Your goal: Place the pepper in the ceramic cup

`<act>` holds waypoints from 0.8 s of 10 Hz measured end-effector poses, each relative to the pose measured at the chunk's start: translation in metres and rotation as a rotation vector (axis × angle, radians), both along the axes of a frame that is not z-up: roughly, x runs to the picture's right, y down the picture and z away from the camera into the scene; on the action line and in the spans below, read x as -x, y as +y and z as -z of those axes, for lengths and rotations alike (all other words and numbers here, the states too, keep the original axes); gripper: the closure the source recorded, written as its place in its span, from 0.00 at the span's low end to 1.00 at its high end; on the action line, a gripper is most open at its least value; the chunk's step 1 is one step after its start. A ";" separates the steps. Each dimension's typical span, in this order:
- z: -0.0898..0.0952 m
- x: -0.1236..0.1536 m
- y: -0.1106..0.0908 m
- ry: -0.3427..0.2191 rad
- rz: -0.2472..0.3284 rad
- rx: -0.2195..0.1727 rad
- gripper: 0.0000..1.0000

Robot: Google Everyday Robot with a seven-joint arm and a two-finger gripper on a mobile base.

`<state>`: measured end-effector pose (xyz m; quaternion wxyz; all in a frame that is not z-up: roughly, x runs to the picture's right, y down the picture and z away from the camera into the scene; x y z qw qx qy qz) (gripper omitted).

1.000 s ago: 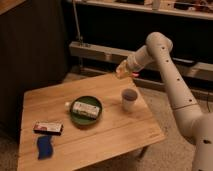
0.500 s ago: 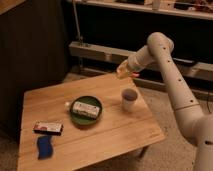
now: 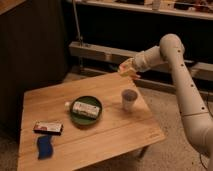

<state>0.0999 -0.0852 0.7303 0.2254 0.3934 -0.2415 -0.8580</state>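
The closed end effector sits empty, in the air above and behind the cup, which stands on the bench right of the plate

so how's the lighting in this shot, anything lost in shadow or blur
Camera view: warm light falls on the wooden table, while the back wall and shelving sit in deep shadow. The whole frame is soft, so the gripper, raised above the far table edge beyond the ceramic cup, blurs at its orange fingertips. The blue sponge reads clearly.
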 end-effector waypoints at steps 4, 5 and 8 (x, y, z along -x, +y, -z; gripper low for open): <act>0.008 -0.009 0.017 -0.083 -0.098 -0.029 1.00; 0.008 -0.012 0.021 -0.112 -0.129 -0.042 1.00; 0.006 -0.016 0.029 -0.172 -0.194 -0.058 1.00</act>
